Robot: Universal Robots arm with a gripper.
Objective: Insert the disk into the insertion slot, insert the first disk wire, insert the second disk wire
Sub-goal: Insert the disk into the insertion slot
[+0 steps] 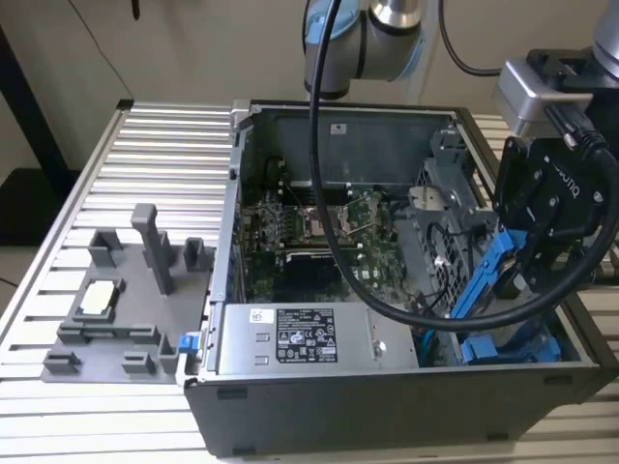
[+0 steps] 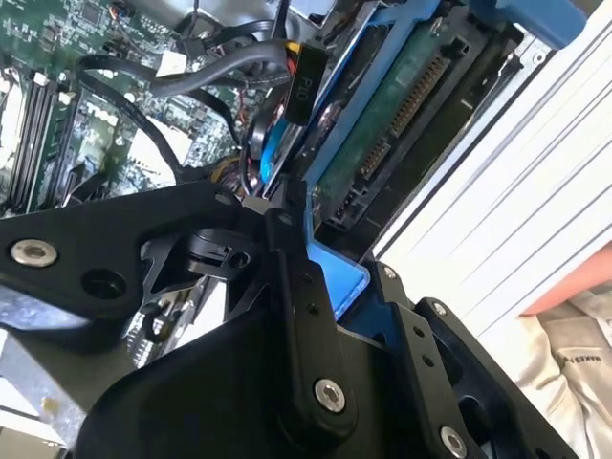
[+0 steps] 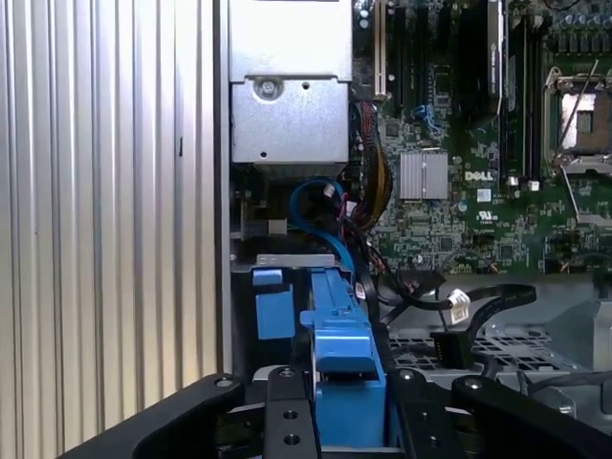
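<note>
Disk (image 1: 486, 278) in gripper (image 3: 349, 421), tilted

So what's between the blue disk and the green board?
A bundle of coloured and black wires. In the first wrist view it hangs between the disk, clamped in the jaws of the gripper, and the green board.
</note>
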